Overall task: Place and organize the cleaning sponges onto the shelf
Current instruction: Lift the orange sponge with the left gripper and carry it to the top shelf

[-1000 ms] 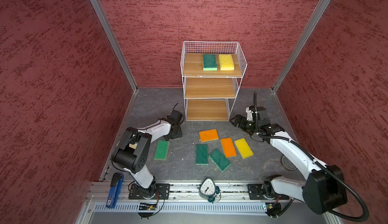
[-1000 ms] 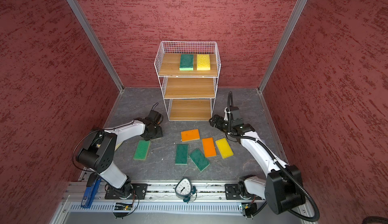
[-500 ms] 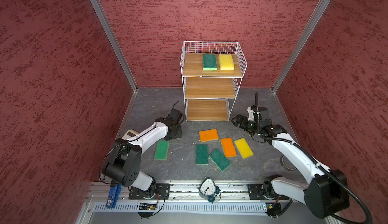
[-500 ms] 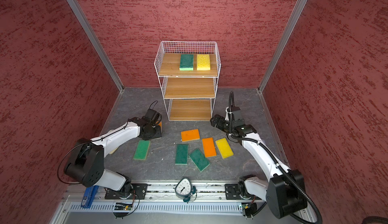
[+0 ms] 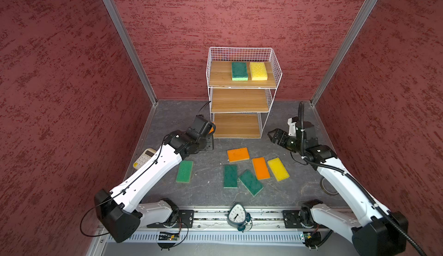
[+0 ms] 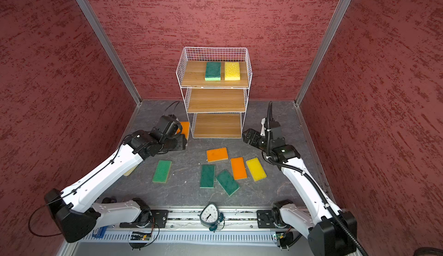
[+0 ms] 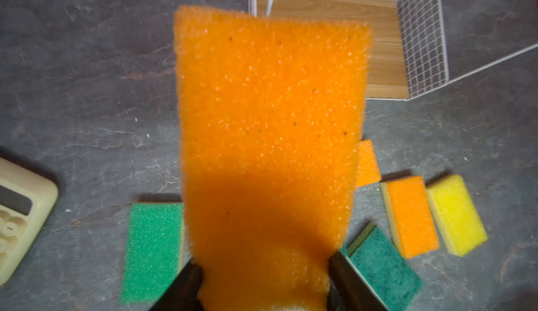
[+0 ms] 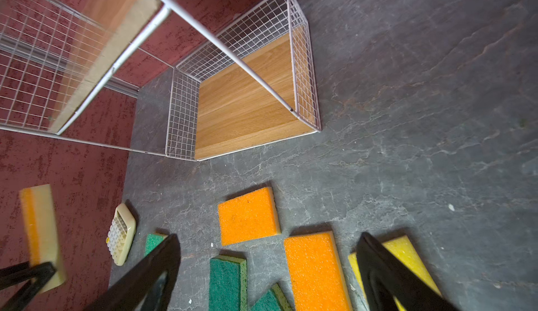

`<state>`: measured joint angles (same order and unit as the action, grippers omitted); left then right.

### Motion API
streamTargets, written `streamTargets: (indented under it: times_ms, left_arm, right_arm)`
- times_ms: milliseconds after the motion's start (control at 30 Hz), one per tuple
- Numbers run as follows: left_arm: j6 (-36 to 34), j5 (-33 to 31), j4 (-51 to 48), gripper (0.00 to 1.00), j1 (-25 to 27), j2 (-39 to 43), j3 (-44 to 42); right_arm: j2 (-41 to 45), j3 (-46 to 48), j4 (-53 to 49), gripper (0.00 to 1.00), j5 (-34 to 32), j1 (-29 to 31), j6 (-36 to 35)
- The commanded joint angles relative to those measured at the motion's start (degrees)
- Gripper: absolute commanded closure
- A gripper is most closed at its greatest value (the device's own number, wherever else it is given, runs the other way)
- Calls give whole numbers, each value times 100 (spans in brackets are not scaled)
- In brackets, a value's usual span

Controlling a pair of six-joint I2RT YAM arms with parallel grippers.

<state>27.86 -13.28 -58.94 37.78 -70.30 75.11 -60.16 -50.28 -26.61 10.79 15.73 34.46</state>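
Observation:
My left gripper (image 7: 265,277) is shut on the end of an orange sponge (image 7: 267,120), held above the floor by the lower left corner of the white wire shelf (image 5: 220,72); the sponge (image 6: 184,129) peeks out past the wrist. A green sponge (image 5: 239,70) and a yellow sponge (image 5: 258,70) lie on the top board. On the floor lie two orange sponges (image 5: 238,154) (image 5: 260,168), a yellow one (image 5: 278,169) and three green ones (image 5: 230,176) (image 5: 250,182) (image 5: 184,171). My right gripper (image 5: 273,136) hangs open and empty right of the shelf's foot.
A cream calculator (image 5: 143,158) lies by the left wall, partly under my left arm. A small clock (image 5: 236,216) stands on the front rail. A tape roll (image 5: 327,186) lies at the right, near my right arm. Red walls close in three sides.
My left arm has stretched out and lifted the orange sponge, keeping it by the shelf's lower left corner. My right gripper has drifted slightly and stays open.

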Motion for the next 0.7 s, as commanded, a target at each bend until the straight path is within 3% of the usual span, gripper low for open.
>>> streamTargets:
  times_ms: [0, 233, 400, 667]
  left_arm:
    - [-244, -287, -633, 43, 285, 44, 506]
    - [-681, -560, -975, 44, 825, -123, 1730]
    - [-1082, -786, -1049, 43, 837, -435, 2556]
    - [-1827, -921, -854, 44, 805, -1353, 4124]
  right_arm:
    - [151, -206, -122, 5, -224, 45, -131]
    - [359, -229, -268, 4, -395, 45, -348]
    - [532, -307, 3, 5, 68, 45, -639]
    - [678, -546, 94, 4, 185, 45, -1002]
